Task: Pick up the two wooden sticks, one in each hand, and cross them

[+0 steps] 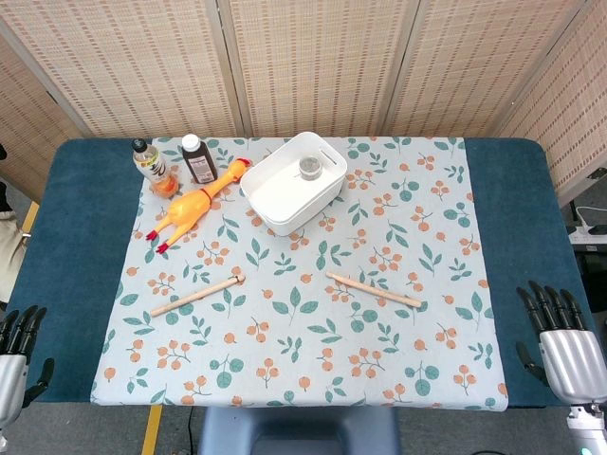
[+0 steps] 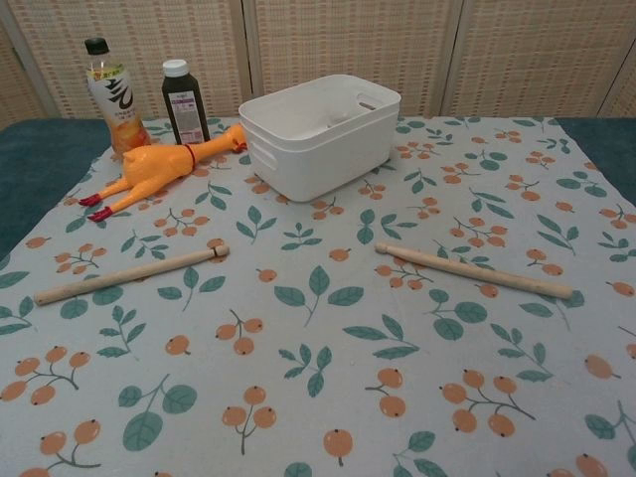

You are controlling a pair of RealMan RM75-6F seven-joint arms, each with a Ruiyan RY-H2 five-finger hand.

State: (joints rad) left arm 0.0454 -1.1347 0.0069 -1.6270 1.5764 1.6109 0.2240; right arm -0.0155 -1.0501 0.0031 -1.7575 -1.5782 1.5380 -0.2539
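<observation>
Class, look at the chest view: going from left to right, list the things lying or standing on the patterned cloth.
Left wooden stick → orange drink bottle → rubber chicken → dark bottle → white bin → right wooden stick.

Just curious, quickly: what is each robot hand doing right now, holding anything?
Left robot hand: open, holding nothing.
Right robot hand: open, holding nothing.

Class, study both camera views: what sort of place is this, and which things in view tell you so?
Probably an indoor robot test or demonstration station, not a home. A table with a leaf-print cloth is hemmed in by woven screen panels, robot hands wait at its near corners, and unrelated props like a rubber chicken are laid out.
</observation>
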